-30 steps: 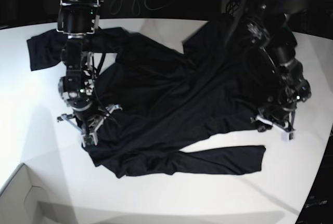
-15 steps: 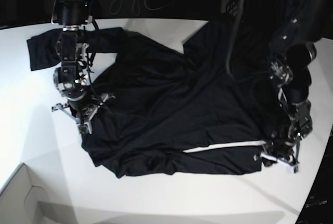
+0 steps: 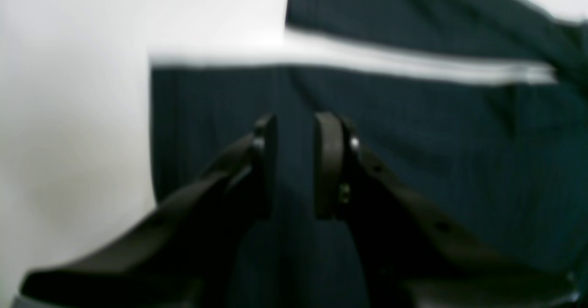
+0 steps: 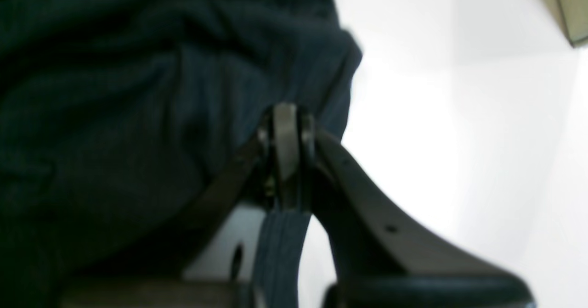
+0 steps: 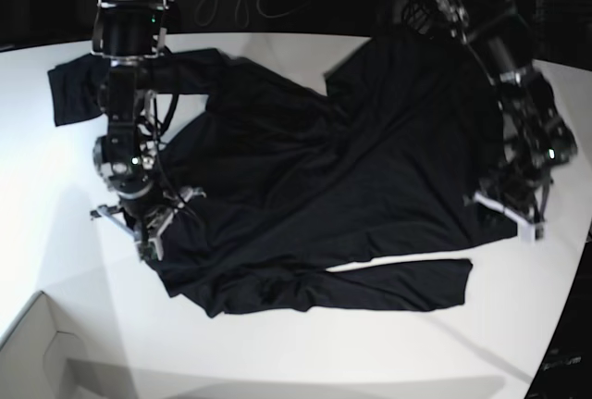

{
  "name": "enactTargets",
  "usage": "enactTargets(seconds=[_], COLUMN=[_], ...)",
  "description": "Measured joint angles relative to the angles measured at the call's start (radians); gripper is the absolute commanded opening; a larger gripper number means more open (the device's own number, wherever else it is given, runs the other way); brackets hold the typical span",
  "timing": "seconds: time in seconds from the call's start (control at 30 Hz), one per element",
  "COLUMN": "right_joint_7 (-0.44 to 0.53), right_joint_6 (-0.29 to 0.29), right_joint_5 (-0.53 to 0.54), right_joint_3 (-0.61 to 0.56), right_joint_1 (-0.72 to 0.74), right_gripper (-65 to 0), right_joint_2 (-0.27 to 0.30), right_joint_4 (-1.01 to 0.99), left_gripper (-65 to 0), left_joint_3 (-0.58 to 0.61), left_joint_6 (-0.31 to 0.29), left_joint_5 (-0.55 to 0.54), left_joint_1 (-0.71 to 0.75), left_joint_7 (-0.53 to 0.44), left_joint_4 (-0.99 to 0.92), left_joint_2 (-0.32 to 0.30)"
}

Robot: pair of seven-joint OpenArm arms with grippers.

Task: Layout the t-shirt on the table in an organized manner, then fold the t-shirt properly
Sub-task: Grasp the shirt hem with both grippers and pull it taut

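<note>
- Left wrist view: the left gripper [image 3: 294, 161] hangs over the t-shirt [image 3: 413, 161], its two dark pads a narrow gap apart. Dark cloth shows through the gap, but whether any of it is pinched I cannot tell; the picture is blurred.
- Left wrist view: a thin white strip of the table [image 3: 69, 115] runs between two parts of the cloth above the fingertips, and bare table fills the left side.
- Right wrist view: the right gripper [image 4: 287, 152] has its jaws pressed together, clamped on a fold of the t-shirt [image 4: 138, 115]; a band of ribbed dark fabric hangs down from between the pads.
- Right wrist view: the bunched cloth fills the left half, the white table [image 4: 459, 138] the right, and a corner of a pale cardboard box [image 4: 572, 9] shows at the top right.
- Base view: the t-shirt [image 5: 305, 186] lies spread but wrinkled across the middle of the table [image 5: 277, 353], one sleeve reaching to the far left, another long part folded along the near edge with a thin sliver of table between it and the body.
- Base view: the right gripper [image 5: 146, 223] sits at the garment's left edge, and the left gripper [image 5: 509, 214] at its right edge.
- Base view: the cardboard box [image 5: 37, 353] stands at the lower left corner, apart from the cloth.
</note>
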Motion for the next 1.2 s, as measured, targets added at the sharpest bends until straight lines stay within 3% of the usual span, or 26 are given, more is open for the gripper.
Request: enactTargets(seconds=[0.17, 0.27, 0.43, 0.6, 0.77, 0.9, 0.97, 1.03, 1.07, 1.13, 1.2], right_joint_7=[0.005, 0.017, 0.044, 0.177, 0.309, 0.354, 0.357, 0.337, 0.337, 0.333, 0.33], right_joint_6=[0.021, 0.054, 0.056, 0.055, 0.055, 0.052, -0.016, -0.158, -0.195, -0.24, -0.239], right_joint_5=[-0.003, 0.005, -0.005, -0.001, 0.008, 0.008, 0.007, 0.003, 0.004, 0.003, 0.003], right_joint_3=[-0.039, -0.077, -0.079, -0.079, -0.073, -0.073, -0.073, -0.073, -0.072, -0.07, -0.07], right_joint_1=[0.092, 0.183, 0.323, 0.439, 0.469, 0.46, 0.457, 0.457, 0.453, 0.449, 0.449], right_gripper=[-65.0, -65.0, -65.0, -65.0, -65.0, -65.0, -65.0, -65.0, -65.0, -65.0, -65.0], right_joint_2=[0.003, -0.003, 0.005, 0.029, 0.088, 0.117, 0.131, 0.14, 0.15, 0.169, 0.178], right_joint_4=[-0.073, -0.223, -0.476, -0.75, -0.885, -0.886, -0.888, -0.891, -0.893, -0.895, -0.894], left_gripper=[-51.2, -51.2, -51.2, -51.2, -51.2, -51.2, -51.2, -51.2, -51.2, -51.2, -51.2], left_joint_3=[0.0, -0.002, 0.007, 0.009, 0.008, 0.132, 0.215, 0.276, 0.296, 0.323, 0.327], left_joint_6=[-0.005, -0.021, -0.039, -0.04, -0.036, 0.003, -0.001, -0.001, -0.002, 0.005, 0.006], left_joint_5=[-0.049, -0.079, -0.107, -0.102, -0.092, -0.06, -0.049, -0.048, -0.042, -0.051, -0.054], left_joint_1=[0.097, 0.087, 0.068, -0.063, -0.214, -0.33, -0.372, -0.409, -0.429, -0.471, -0.514], left_joint_7=[-0.017, -0.085, -0.266, -0.317, -0.386, -0.451, -0.493, -0.53, -0.538, -0.567, -0.575], left_joint_4=[-0.032, -0.111, -0.238, -0.443, -0.679, -0.813, -0.859, -0.903, -0.917, -0.93, -0.924], left_joint_2=[0.009, -0.008, -0.036, -0.1, -0.172, -0.198, -0.19, -0.183, -0.18, -0.181, -0.171])
